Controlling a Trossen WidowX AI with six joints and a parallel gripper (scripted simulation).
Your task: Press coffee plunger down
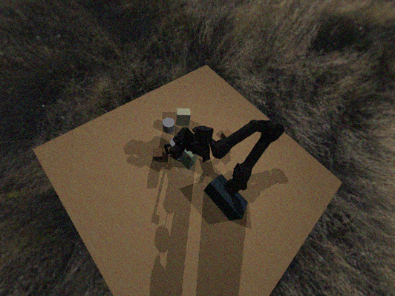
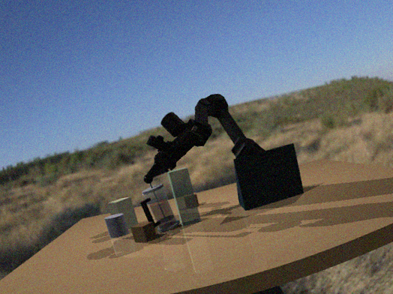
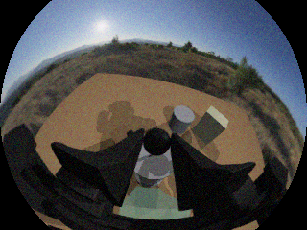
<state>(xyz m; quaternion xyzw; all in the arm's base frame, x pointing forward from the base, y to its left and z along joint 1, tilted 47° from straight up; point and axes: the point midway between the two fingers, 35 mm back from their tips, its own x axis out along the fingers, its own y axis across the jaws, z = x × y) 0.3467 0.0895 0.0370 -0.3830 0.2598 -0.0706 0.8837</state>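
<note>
The coffee press [image 1: 172, 142] [image 2: 160, 210] [image 3: 151, 170] is a clear cylinder with a pale lid and dark handle. In the exterior view it leans, its top toward the left and its base not flat on the table. My gripper [image 2: 148, 178] [image 3: 157, 134] is shut on the round black plunger knob [image 2: 148, 179] [image 3: 157, 143]. A short, slanted piece of rod [image 2: 151, 185] shows between knob and lid, so the knob sits a little above the lid. The filter's exact height inside is hard to tell. The arm partly hides the press in the top view.
A tall green box [image 1: 188, 159] [image 2: 185, 198] [image 3: 149, 203] stands close beside the press, on the arm's side. A brown block [image 1: 160, 158] [image 2: 144, 232] lies near the handle. A grey-purple cylinder [image 1: 168, 122] [image 2: 116, 225] [image 3: 181, 119] and a pale block [image 1: 183, 116] [image 2: 123, 212] [image 3: 210, 126] stand beyond.
</note>
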